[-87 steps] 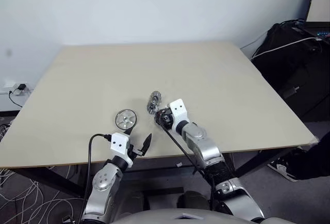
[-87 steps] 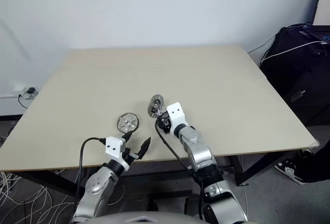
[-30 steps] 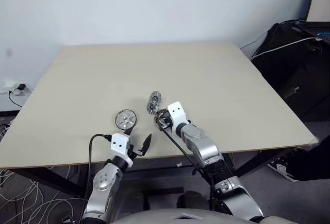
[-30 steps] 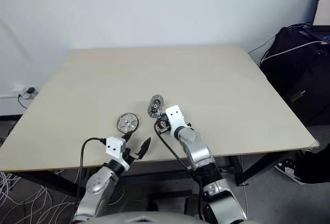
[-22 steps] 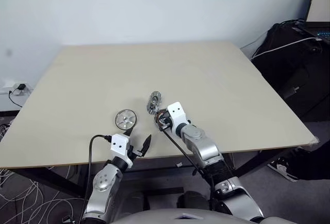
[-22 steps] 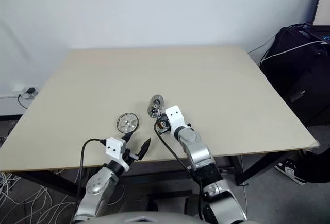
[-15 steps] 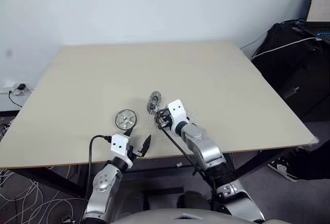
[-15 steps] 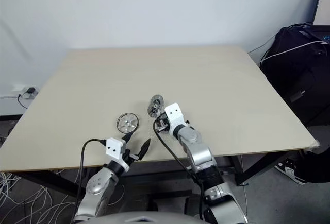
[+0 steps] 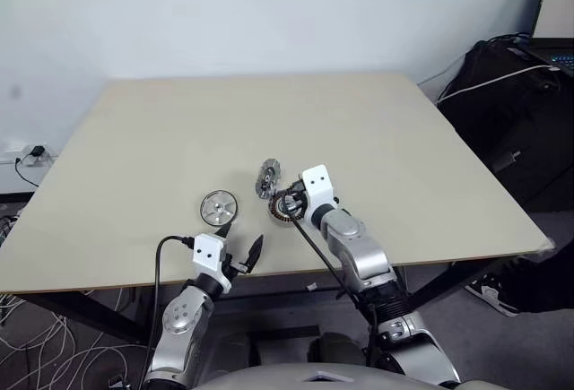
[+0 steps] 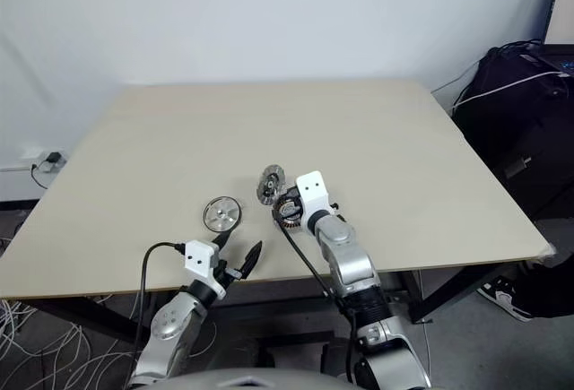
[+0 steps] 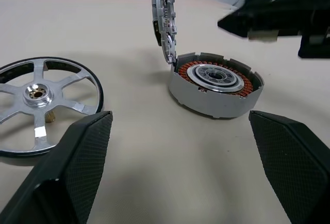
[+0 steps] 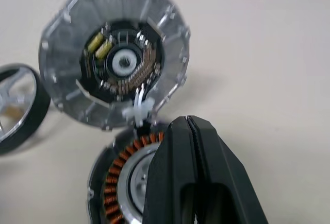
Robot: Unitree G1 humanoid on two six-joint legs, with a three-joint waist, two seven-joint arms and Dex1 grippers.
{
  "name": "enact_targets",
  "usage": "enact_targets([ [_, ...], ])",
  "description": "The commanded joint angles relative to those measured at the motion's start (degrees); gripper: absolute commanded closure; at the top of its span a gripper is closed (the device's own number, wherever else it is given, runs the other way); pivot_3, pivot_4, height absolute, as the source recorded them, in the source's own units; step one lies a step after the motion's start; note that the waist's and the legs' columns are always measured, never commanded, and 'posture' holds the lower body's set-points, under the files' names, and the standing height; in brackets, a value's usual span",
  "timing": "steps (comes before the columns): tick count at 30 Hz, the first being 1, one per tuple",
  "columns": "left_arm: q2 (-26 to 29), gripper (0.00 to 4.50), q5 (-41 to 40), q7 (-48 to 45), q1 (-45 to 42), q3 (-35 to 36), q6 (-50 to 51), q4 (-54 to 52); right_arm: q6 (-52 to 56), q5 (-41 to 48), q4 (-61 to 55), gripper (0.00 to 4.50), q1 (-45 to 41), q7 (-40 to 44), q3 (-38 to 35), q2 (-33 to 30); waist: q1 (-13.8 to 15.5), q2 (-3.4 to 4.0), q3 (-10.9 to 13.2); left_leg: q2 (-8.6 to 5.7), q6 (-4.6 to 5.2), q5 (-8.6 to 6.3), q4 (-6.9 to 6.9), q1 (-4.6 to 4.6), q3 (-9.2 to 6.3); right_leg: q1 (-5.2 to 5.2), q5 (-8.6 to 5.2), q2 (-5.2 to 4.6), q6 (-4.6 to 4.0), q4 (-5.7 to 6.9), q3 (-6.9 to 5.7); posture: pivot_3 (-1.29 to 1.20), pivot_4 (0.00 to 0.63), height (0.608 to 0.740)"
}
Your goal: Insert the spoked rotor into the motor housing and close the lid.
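Hovering my right end effector (image 12: 190,126) with its fingers pressed together and holding nothing, I see the motor housing (image 11: 215,83) on the tabletop (image 9: 377,130) just beneath its tip, lid (image 12: 114,59) standing upright just beyond. My left end effector (image 11: 178,147) is spread wide, the spoked rotor (image 11: 41,104) lying flat just ahead of it.

Motor housing (image 12: 121,183) half behind the right hand (image 12: 190,126)
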Motion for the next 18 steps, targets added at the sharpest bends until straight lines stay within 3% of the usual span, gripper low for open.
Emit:
enact_targets([
  [1,-0.2,0.00,-0.2,0.2,-0.4,0.3,-1.0,-1.8,0.4,-0.5,0.3,4.46,-1.2,0.0,0.6,0.1,0.0,0.00,0.0,0.00,0.00,0.00,0.00,0.00,0.00,0.00,0.00,0.00,0.00,0.00,0.00,0.00,0.000,0.740],
  [7,-0.8,0.00,-0.7,1.1,-0.2,0.9,-0.2,-2.3,0.3,-1.1,1.6,4.46,-1.3,-0.1,1.1,0.3,0.0,0.00,0.0,0.00,0.00,0.00,0.00,0.01,0.01,0.01,0.00,0.02,0.00,0.00,0.00,0.00,0.000,0.740],
  [14,-5.9,0.00,-14.2,4.3,1.6,8.4,11.7,-5.7,-1.6,1.7,-6.2,4.46,2.7,2.8,0.5,-0.4,0.0,-0.05,0.0,0.00,0.01,0.00,0.00,-0.01,-0.01,0.00,0.00,-0.01,0.02,-0.02,0.00,0.00,0.000,0.740],
  [18,-7.7,0.00,-23.3,3.6,2.1,12.6,17.8,-7.5,0.4,4.5,-16.7,4.46,9.4,5.1,0.3,-2.5,0.2,-0.18,0.1,0.01,0.02,-0.01,0.02,0.00,-0.03,0.04,-0.01,-0.01,0.04,-0.06,-0.03,0.00,0.000,0.740],
])
